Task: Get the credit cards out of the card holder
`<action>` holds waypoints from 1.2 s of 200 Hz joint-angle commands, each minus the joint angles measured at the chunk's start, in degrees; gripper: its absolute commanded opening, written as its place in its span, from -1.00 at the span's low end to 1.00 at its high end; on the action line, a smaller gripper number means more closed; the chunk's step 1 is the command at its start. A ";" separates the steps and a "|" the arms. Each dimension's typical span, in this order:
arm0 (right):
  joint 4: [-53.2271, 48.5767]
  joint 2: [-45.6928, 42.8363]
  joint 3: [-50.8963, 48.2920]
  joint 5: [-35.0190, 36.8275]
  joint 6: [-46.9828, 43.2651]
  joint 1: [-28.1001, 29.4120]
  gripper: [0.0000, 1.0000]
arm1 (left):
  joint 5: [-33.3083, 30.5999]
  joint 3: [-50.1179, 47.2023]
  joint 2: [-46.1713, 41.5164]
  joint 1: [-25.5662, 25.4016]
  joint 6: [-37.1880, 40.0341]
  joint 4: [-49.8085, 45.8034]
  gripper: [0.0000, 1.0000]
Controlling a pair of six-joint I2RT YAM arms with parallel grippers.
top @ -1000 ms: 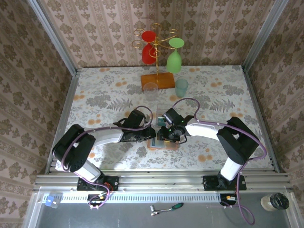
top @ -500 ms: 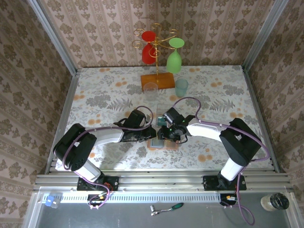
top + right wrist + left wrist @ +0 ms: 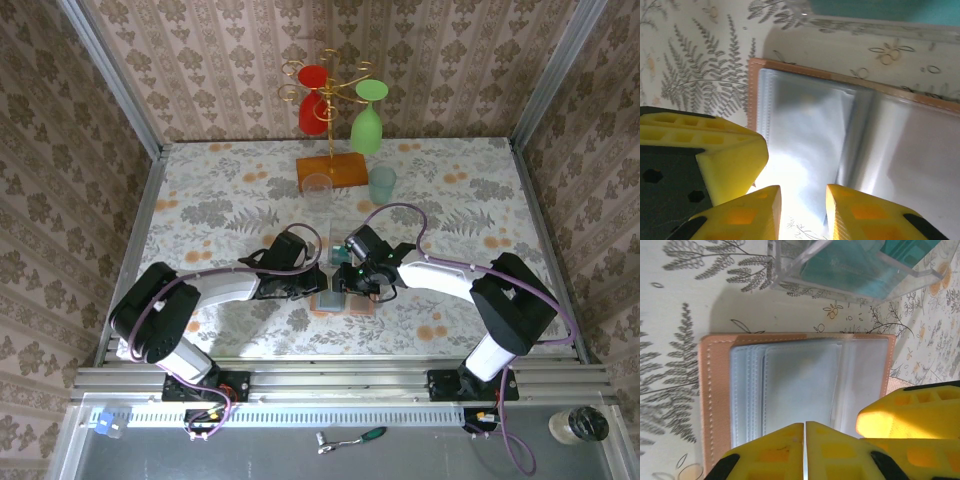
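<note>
both over the card holder (image 3: 800, 385): left gripper (image 3: 805, 432) pressed together, right gripper (image 3: 803, 195) parted.

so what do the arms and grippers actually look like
The left arm and right arm have bulky black joints and white links, with a purple cable looping along each. The left gripper and right gripper are blocky yellow with moulded square recesses, on black mounts.
</note>
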 commanded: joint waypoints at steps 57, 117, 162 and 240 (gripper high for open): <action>6.04 4.98 -1.52 -4.41 2.72 -0.21 -0.50 | -2.63 -1.98 -4.44 1.82 1.05 -3.82 -0.80; -0.14 2.96 -1.30 0.71 0.83 -0.23 -0.38 | -1.59 -2.00 -3.57 1.97 0.85 -2.20 -0.76; -0.19 2.45 -1.74 0.95 0.83 -0.27 -0.36 | -0.45 -1.41 -2.30 1.57 0.55 -1.00 -0.68; 0.02 1.07 -2.87 1.20 1.00 -0.53 -0.37 | 0.78 -1.19 -0.08 0.47 -0.63 2.09 -0.64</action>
